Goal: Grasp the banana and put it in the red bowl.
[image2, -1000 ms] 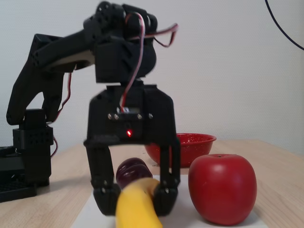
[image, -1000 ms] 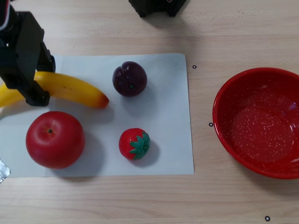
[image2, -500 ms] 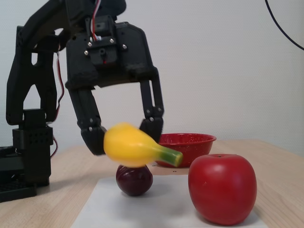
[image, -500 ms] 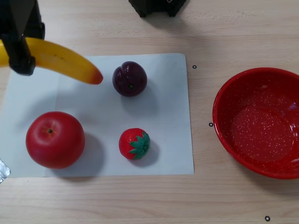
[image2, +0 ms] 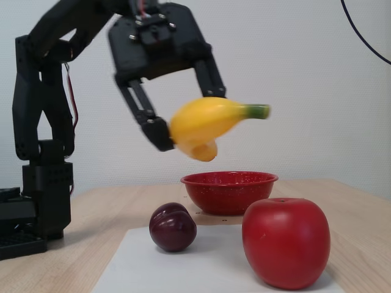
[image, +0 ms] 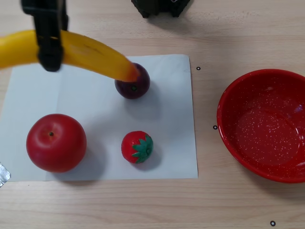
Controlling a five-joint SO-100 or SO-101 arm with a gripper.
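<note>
The banana is held clamped in the tool, lifted clear of the table, well apart from the red bowl. Carrying is judged underway; travel over the bowl is needed next.

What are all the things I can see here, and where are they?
banana: one, yellow with green stem end, held in the air by the pincer
red bowl: one, red with white speckles, on the table right of the paper in the other view, empty
apple: one, red, on the paper
plum: one, dark purple, on the paper
strawberry: one, red with green leaves, on the paper
paper sheet: one, white, on the table
table: one, light wood
pincer: one, black, shut on the banana
</note>
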